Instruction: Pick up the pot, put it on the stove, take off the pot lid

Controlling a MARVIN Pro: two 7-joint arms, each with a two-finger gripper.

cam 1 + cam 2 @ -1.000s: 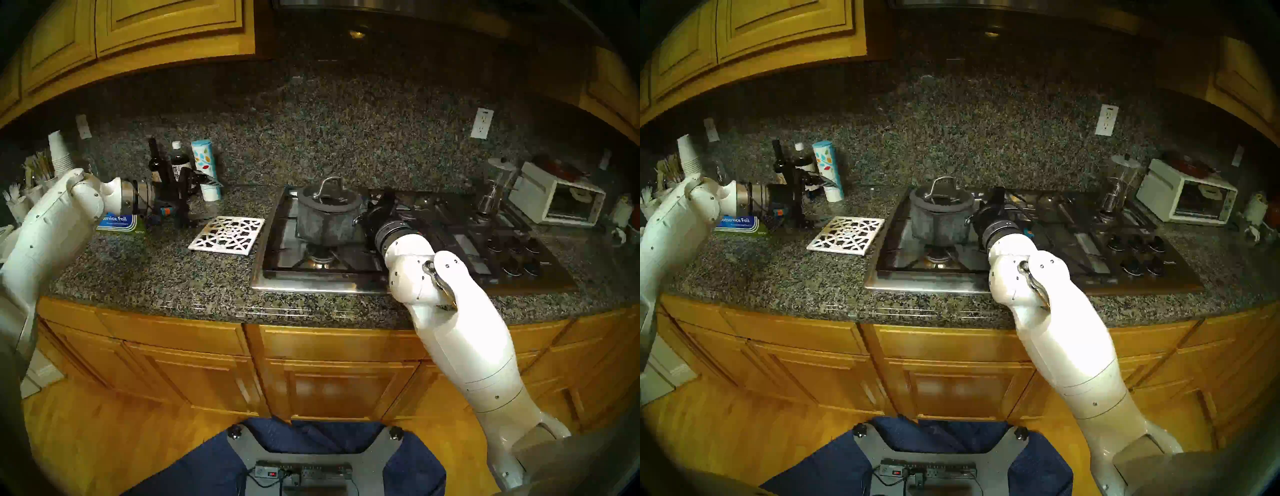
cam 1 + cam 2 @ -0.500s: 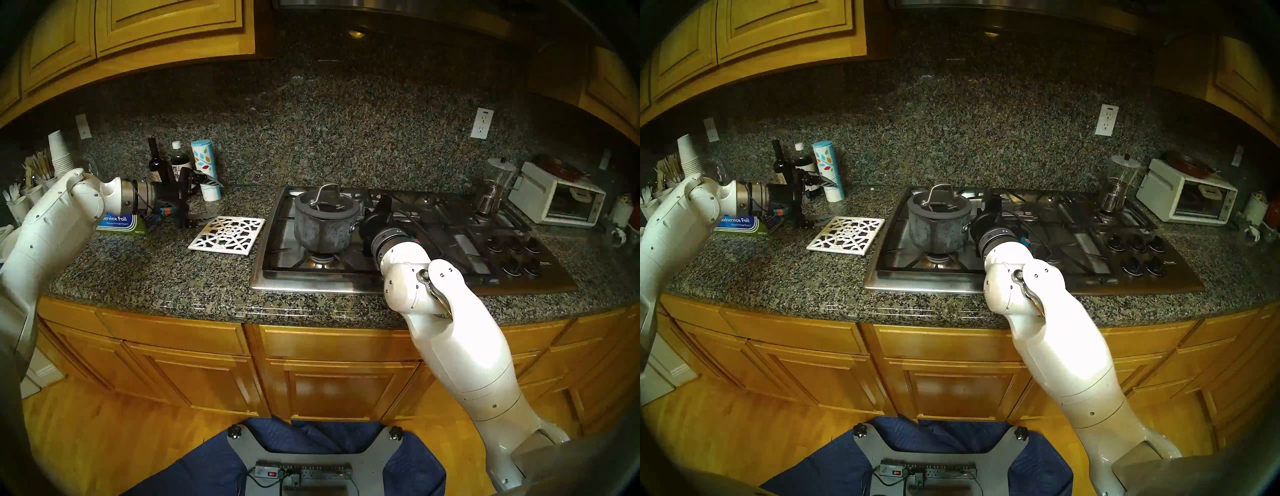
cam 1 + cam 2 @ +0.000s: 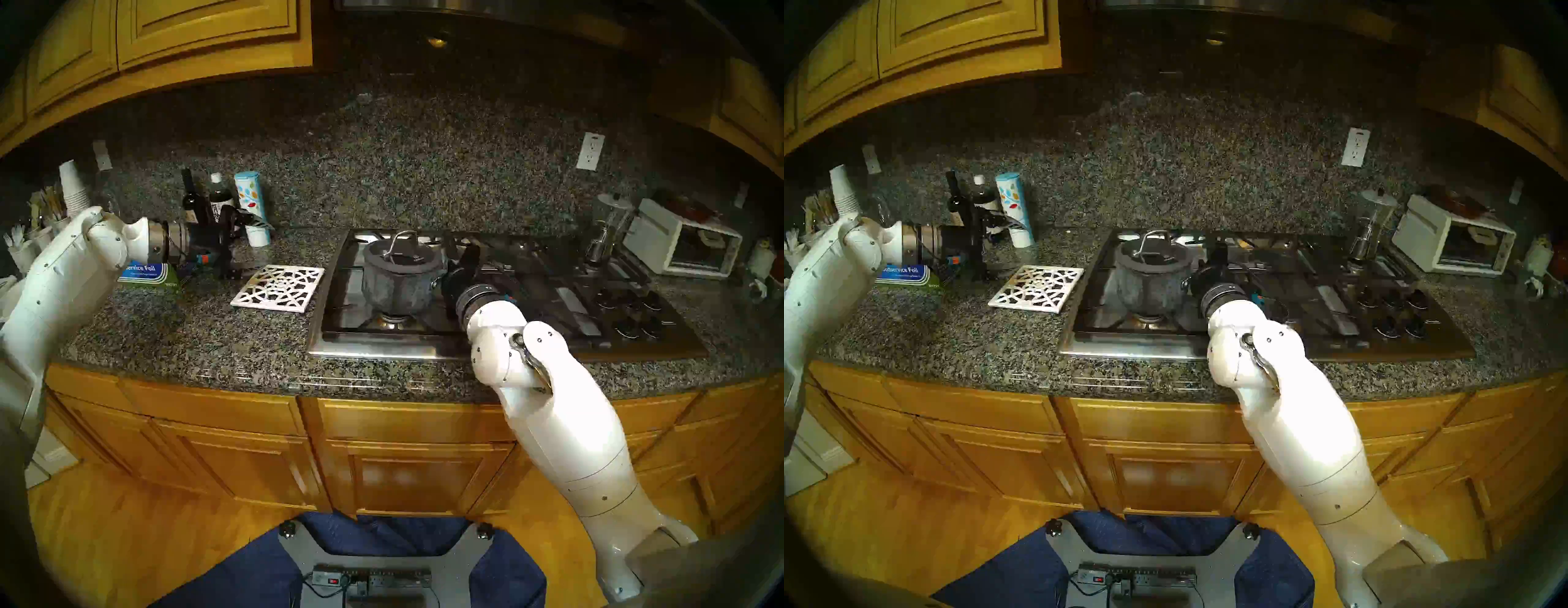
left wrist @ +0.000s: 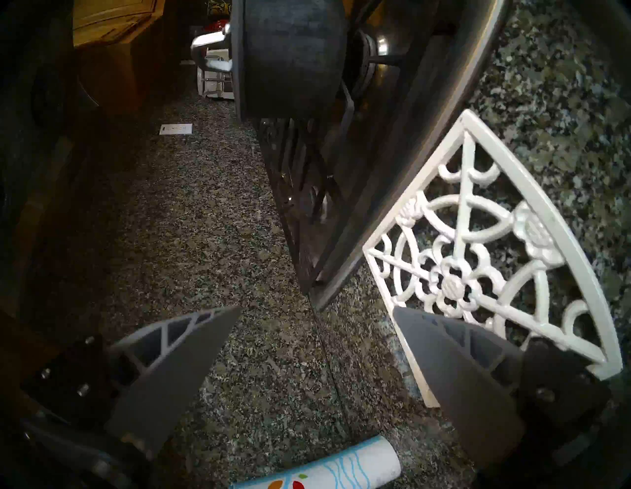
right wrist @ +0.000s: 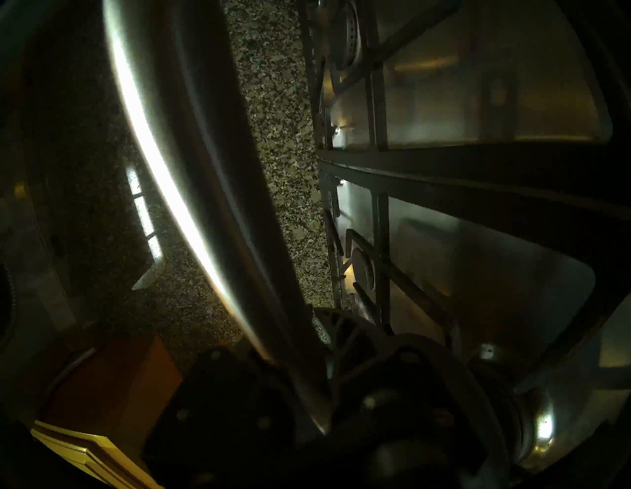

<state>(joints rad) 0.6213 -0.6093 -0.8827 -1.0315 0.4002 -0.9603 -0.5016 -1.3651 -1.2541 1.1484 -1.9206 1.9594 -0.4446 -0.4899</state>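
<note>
The saucepan (image 3: 396, 282), its glass lid (image 3: 401, 254) on, sits left of centre in the head view, over the front left burner of the gas cooktop (image 3: 382, 339); blur hides whether its base touches the grate. Just right of it, the right tool (image 3: 464, 259) is clamped on the pan's slim metal handle (image 5: 211, 211), which crosses the right wrist view from upper left to bottom centre. At the left of the frame the left tool (image 4: 316, 314) hangs wide and empty above the granite surface (image 3: 191, 335), beside the white lattice trivet (image 3: 278, 288).
</note>
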